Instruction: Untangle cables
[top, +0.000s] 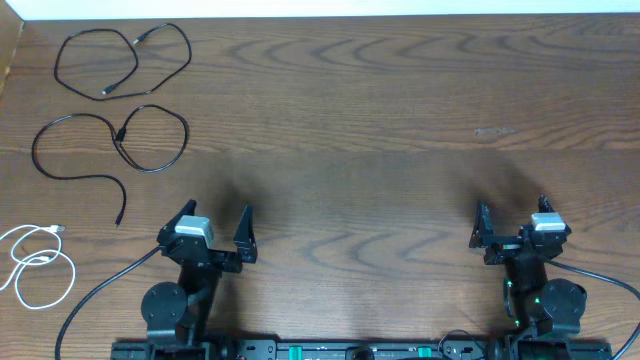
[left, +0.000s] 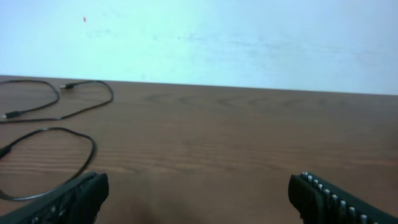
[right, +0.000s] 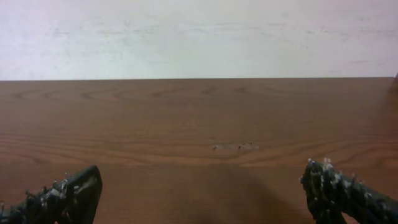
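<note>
**Both pincers gape wide, empty, cables lying off to the left**

Left pincer (top: 219, 207) and right pincer (top: 512, 205) stand with jaws spread about as far as they go. Neither holds anything, and bare wood shows between the fingers in both wrist views (left: 199, 183) (right: 202, 169). The left pincer's pads (left: 323, 190) are black with a row of small ribs. The right pincer's (right: 74, 190) look rougher, flecked with pale specks.

The table (top: 350, 120) is brown wood-grain with long wavy figure and a matte finish. A small pale scuff (top: 493, 130) marks its right half.

All three cables lie at the table's left, well apart from both pincers. The far black cable (top: 189, 55) is a thin cord laid in a loose open loop near the back corner. The near black cable (top: 187, 135) lies just in front of it. It makes one rounded loop that crosses over itself, with a tail trailing toward the front. Whether the two black cords touch is too fine to tell. The white cable (top: 72, 275) is coiled in overlapping loops at the left edge, where the overhead picture cuts it off.

Every end plug is too small to identify. The left wrist view catches only parts of the far (left: 112, 94) and near (left: 94, 148) black cords, cut off at its left border.
</note>
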